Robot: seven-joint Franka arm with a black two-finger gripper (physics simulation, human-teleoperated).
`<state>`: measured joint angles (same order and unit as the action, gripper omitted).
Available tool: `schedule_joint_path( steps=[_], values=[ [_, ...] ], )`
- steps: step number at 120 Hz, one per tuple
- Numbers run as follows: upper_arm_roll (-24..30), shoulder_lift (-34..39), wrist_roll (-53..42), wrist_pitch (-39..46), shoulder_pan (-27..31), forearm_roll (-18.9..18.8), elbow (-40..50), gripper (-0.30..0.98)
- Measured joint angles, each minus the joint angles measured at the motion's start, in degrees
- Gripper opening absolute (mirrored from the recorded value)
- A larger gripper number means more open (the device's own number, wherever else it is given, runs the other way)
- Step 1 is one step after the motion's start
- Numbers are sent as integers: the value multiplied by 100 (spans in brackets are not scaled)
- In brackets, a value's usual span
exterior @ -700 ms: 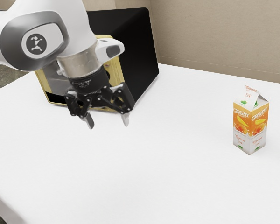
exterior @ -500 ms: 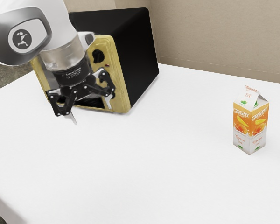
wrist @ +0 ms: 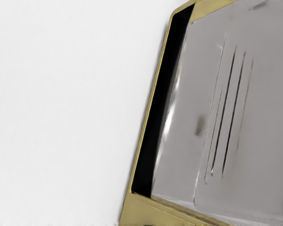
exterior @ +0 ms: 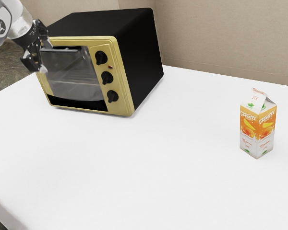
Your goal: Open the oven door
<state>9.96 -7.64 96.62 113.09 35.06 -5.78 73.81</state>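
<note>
The fingers [exterior: 43,70] stand apart, clasping nothing, near the handle [exterior: 62,50] of the oven door [exterior: 74,79], on the oven at the back of the surface [exterior: 149,163]. They're poised there, I'd judge, to catch that bar and draw the door open; it looks shut, though glare blurs it. The exterior view gives me the knobs [exterior: 107,77]; the wrist view, thin dark lines [wrist: 229,113] across the glass.
</note>
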Motion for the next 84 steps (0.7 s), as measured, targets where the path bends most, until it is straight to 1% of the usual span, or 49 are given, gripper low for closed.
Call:
schedule_joint_path(
  steps=[6,12,16,28,36,50,64,76,84],
  values=[
    [296,-26,136,98,303,-10,-13,69],
    [418,-46,261,174,409,-19,-18,69],
    [456,-52,338,216,390,-32,-17,69],
    [581,-255,549,364,115,-263,-73,69],
    [685,-421,670,491,75,-360,-184,69],
    [700,-601,843,663,130,-445,-384,69],
    [650,-757,956,760,381,-475,-429,69],
    [548,-811,934,808,472,-494,-439,69],
    [535,-842,865,831,477,-677,-445,69]
  ],
)
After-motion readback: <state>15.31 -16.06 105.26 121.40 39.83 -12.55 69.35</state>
